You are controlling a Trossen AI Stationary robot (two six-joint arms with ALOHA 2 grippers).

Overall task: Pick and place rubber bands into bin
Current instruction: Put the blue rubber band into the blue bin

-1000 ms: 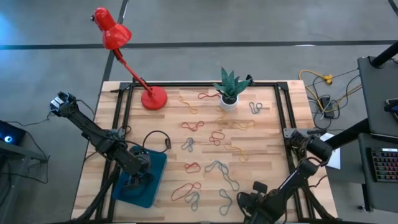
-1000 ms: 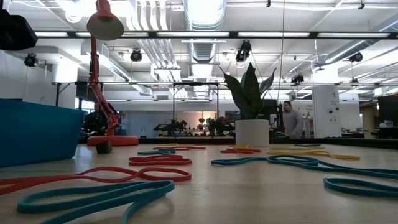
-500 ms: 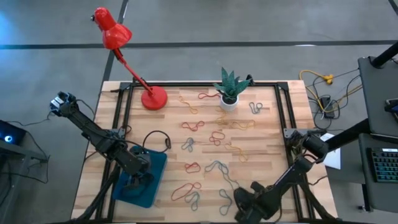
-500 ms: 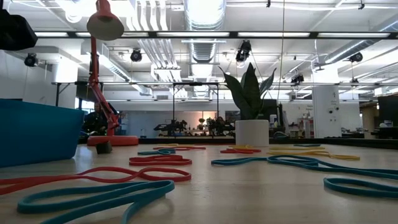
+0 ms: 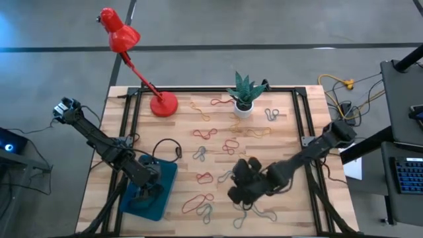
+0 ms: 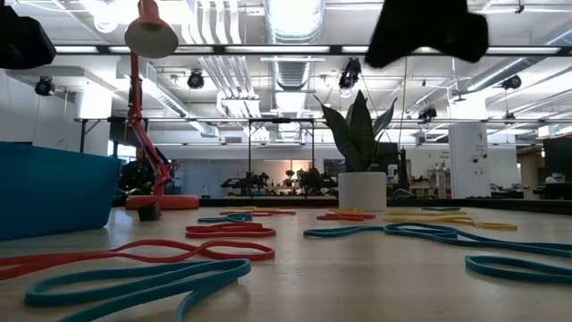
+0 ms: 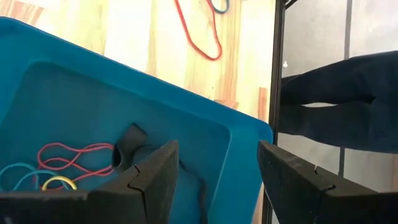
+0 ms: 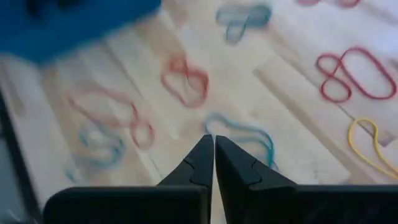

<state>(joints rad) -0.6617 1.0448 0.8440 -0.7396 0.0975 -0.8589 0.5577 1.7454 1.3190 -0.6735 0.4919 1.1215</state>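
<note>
three bands in my bin, left-wrist only; left gripper spread above, right gripper pinched empty over table.

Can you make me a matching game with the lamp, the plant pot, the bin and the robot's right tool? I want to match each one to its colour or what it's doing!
Things:
1. desk lamp
2. plant pot
3. bin
4. right tool

Colour or state:
A. white
B. shut, over the rubber bands
C. red
D. teal-blue, on the table's left side under the left tool

Pairs: 1-C, 2-A, 3-D, 4-B
</note>
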